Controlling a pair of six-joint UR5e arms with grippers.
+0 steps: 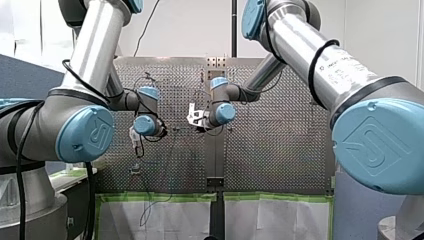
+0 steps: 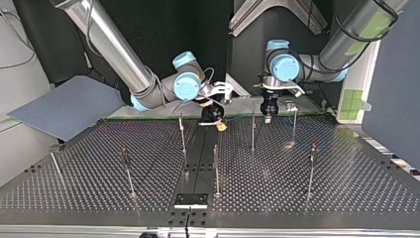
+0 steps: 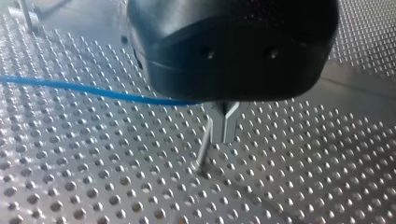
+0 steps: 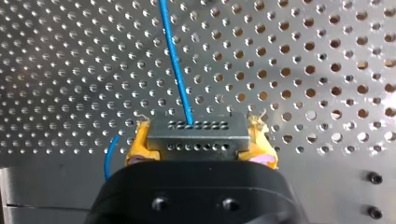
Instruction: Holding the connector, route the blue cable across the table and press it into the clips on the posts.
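Note:
In the right wrist view, my right gripper (image 4: 200, 140) has its yellow pads (image 4: 140, 144) shut on a grey connector (image 4: 196, 133). The blue cable (image 4: 175, 60) leaves the connector and runs ahead over the perforated table (image 4: 303, 70). In the left wrist view, my left gripper (image 3: 224, 137) points down at the table with its metal fingers (image 3: 218, 126) shut. The blue cable (image 3: 93, 91) runs taut into them and disappears behind the black gripper body. A thin post (image 3: 203, 147) stands right beside the fingertips. In the top view, my right gripper (image 2: 216, 121) and my left gripper (image 2: 268, 118) hang close together at the table's far edge.
Several thin posts stand on the table, among them one (image 2: 182, 131) near my right gripper, two (image 2: 253, 130) (image 2: 294, 124) flanking my left gripper, and nearer ones (image 2: 216, 168) (image 2: 311, 166) (image 2: 126, 168). A blue-grey board (image 2: 64, 106) lies at the top view's left. A black plate (image 2: 190, 200) sits at the near edge.

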